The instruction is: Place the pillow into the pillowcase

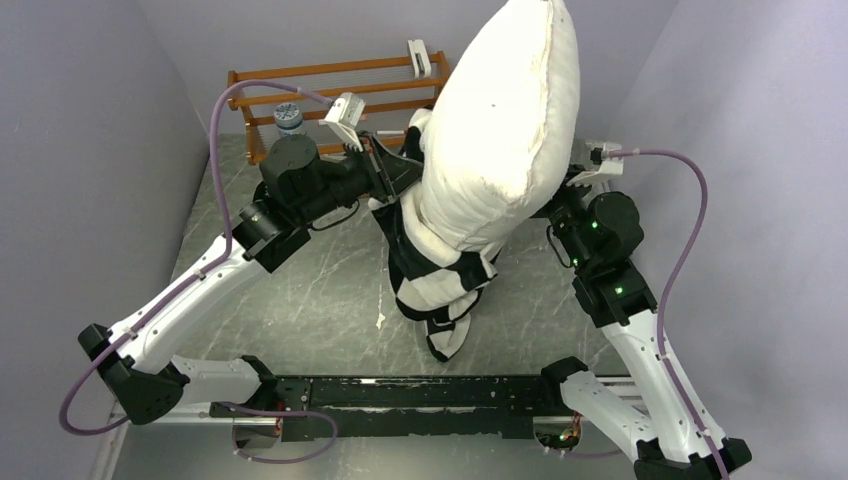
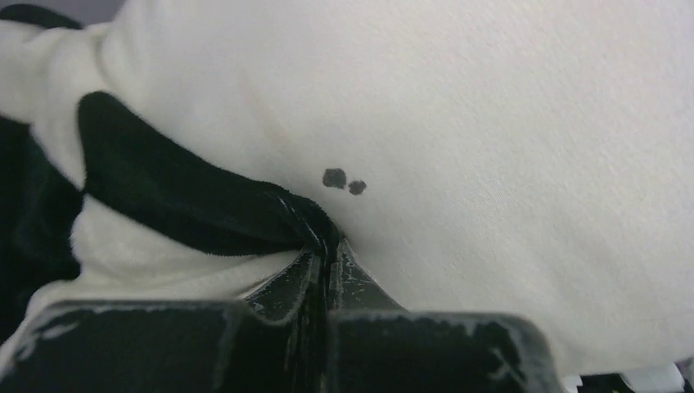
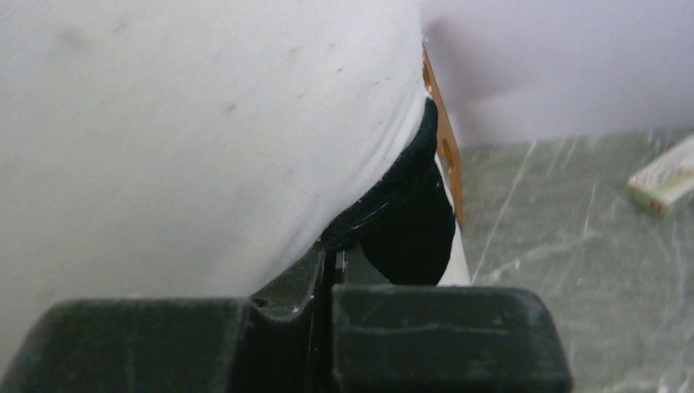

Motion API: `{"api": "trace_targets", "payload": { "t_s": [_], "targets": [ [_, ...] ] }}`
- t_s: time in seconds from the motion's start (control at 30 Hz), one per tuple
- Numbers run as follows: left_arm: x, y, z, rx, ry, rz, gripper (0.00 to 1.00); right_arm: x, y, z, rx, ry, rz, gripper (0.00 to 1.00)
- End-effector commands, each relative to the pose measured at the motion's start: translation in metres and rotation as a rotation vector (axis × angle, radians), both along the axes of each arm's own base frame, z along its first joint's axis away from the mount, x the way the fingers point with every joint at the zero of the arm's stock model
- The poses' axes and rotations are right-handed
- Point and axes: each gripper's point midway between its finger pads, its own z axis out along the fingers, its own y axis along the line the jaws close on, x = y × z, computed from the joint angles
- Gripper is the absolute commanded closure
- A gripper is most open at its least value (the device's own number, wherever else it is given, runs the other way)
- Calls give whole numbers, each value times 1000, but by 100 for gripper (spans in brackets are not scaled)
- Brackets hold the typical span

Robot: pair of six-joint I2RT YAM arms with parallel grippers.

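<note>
pillow [image 1: 500, 120]: standing up on end over the desk [image 1: 300, 300], bottom end tucked in the pillowcase [image 1: 440, 290], most of it poking out up top
pillowcase: bunched round the pillow's bottom end, the rest slumps under it onto the desk
left gripper [image 2: 327, 254]: pillow's left side, pinched tight on a black bit of pillowcase rim, right up against the pillow
right gripper [image 3: 331, 255]: pillow's right side, same deal, squeezed on the black rim
wooden rack [image 1: 330, 90]: behind the pillow, bottle [image 1: 288, 117] on it
</note>
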Motion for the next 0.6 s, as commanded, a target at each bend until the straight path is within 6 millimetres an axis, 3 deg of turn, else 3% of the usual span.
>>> {"api": "trace_targets", "payload": {
  "t_s": [0.0, 0.07, 0.13, 0.23, 0.3, 0.4, 0.47, 0.5, 0.57],
  "targets": [
    [-41, -10, 82, -169, -283, -214, 95, -22, -6, 116, 19, -438, 6, 100],
    [-4, -7, 78, -48, -298, -72, 95, -32, -3, 144, -24, -567, 25, 100],
    [38, 2, 82, 17, -321, 39, 95, -39, 1, 159, -40, -639, 50, 100],
    [76, 26, 117, -141, -317, 81, 95, -39, 21, 141, -26, -645, 156, 100],
    [71, 30, 130, -189, -325, 34, 95, -32, 22, 133, -24, -652, 148, 100],
    [12, -7, 120, -164, -362, -117, 95, 4, 0, 155, -80, -628, -48, 100],
    [-12, -17, 114, -155, -402, -115, 95, 25, -8, 175, -151, -612, -132, 100],
    [-8, -15, 114, -146, -410, -81, 95, 26, -5, 184, -175, -620, -121, 100],
    [27, 2, 128, -91, -460, 84, 95, 11, 5, 191, -139, -650, -43, 100]
  ]
}}
